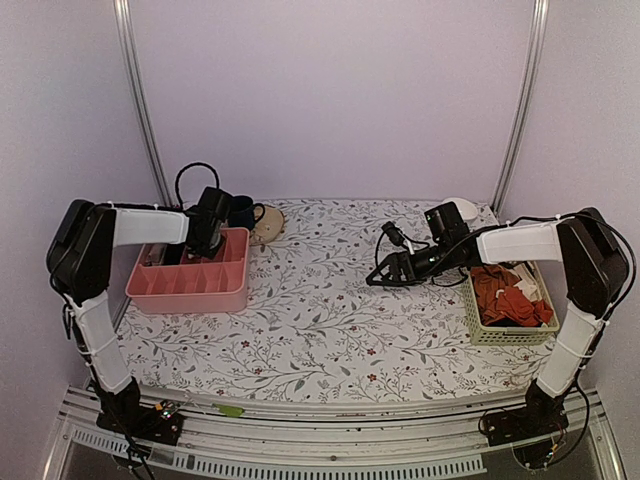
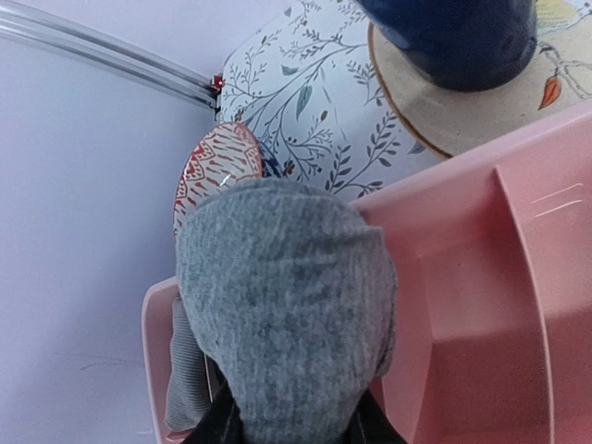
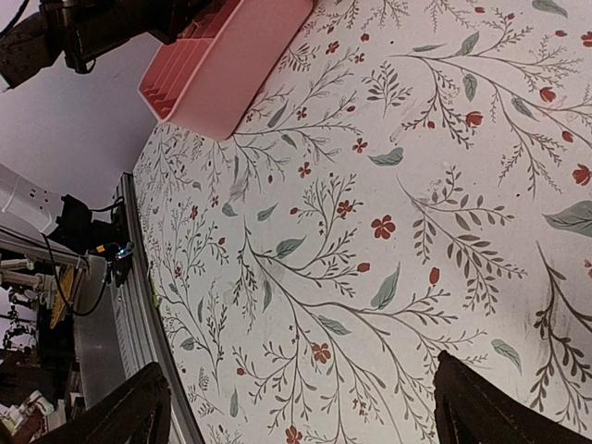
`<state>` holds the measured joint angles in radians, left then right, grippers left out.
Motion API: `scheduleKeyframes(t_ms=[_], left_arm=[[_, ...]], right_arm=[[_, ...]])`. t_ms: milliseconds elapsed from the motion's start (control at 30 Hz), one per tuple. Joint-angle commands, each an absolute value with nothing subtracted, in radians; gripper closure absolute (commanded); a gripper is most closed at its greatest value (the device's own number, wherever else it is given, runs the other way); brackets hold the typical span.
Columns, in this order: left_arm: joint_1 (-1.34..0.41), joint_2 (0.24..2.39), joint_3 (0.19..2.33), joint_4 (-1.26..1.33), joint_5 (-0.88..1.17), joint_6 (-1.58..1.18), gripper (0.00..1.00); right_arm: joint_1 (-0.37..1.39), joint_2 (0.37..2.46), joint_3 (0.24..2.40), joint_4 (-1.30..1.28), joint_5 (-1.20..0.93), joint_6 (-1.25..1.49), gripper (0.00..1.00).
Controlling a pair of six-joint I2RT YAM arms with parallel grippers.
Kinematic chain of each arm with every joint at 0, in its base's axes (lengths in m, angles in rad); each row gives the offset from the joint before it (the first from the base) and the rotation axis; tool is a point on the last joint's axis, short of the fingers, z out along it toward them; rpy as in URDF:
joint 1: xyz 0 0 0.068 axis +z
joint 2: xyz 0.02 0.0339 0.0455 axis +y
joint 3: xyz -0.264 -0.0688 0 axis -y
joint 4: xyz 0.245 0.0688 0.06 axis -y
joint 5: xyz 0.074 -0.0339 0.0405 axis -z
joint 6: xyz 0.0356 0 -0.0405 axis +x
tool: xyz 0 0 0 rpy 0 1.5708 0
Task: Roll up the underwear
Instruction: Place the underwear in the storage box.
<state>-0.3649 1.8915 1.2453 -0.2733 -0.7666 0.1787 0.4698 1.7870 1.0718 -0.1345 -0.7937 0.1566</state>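
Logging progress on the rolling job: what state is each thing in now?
Underwear: rolled, gripped over the tray's end.
Left claw: shut on the underwear.
Right claw: open, empty.
Tray: upright on the table.
Basket: holds orange-red garments.
Mug: upright.

Soft, even, faintly lilac light fills the overhead view; shadows on the surface [image 1: 320, 300] are weak. In the left wrist view the underwear [image 2: 287, 305] looms close and slightly soft, and pale glare streaks the pink tray [image 2: 481, 314] at right.
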Motion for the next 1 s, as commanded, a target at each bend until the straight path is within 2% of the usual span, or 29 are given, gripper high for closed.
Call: scheduleKeyframes(t_ms=[0,467,700,967], left_arm=[[-0.385,1.912,1.289,-0.309,-0.708,0.155,1.00],[-0.219,1.859,1.225,-0.323,-0.271,-0.035,1.00],[-0.146,1.846,1.189,-0.310,-0.155,-0.090,1.00],[-0.102,1.857,1.143,-0.290,-0.117,-0.128,1.00]], right_arm=[[0.463,1.791,1.060,-0.133,-0.798,0.139,0.01],[0.462,1.792,1.050,-0.135,-0.801,0.129,0.01],[0.462,1.790,1.049,-0.141,-0.799,0.122,0.01],[0.460,1.789,1.045,-0.144,-0.799,0.120,0.01]])
